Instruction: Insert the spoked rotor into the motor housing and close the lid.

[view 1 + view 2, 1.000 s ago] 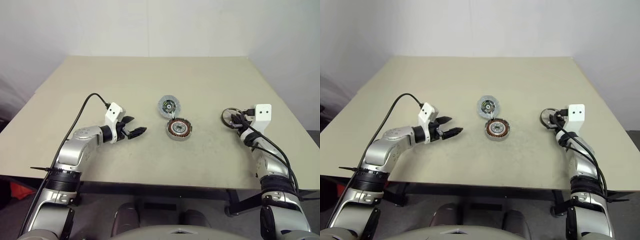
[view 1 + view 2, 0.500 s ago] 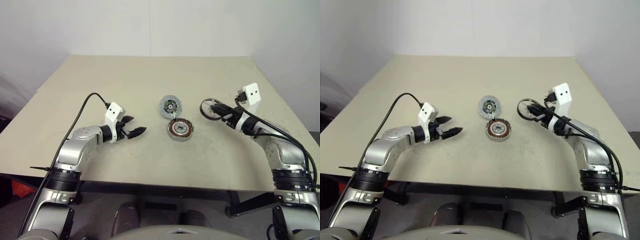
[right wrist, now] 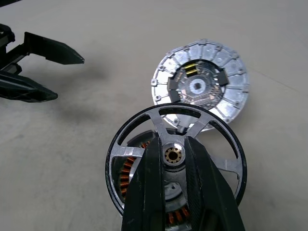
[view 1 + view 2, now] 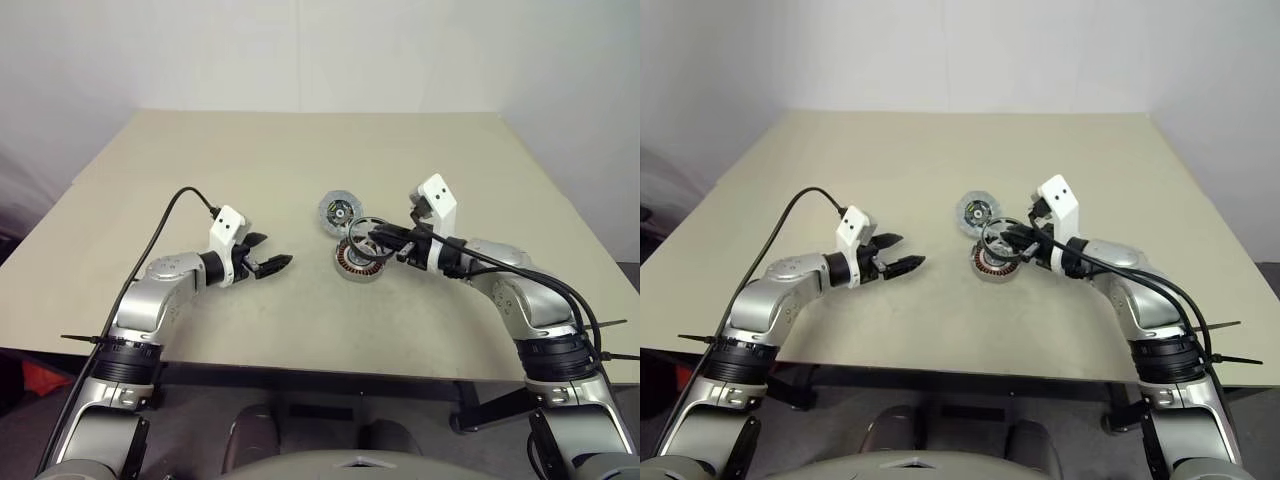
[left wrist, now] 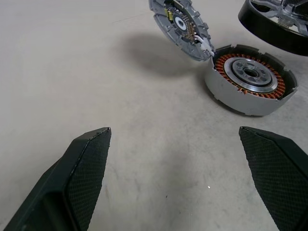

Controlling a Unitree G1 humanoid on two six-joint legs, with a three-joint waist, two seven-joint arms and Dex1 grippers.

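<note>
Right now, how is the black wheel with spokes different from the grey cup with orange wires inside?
The spoked rotor is up in the air, pinched at its hub by the right gripper; the motor housing sits on the table. The spoked rotor has a black rim and see-through gaps; the motor housing has a grey wall and is packed with copper coils. Both are round, with a hub in the middle.
</note>
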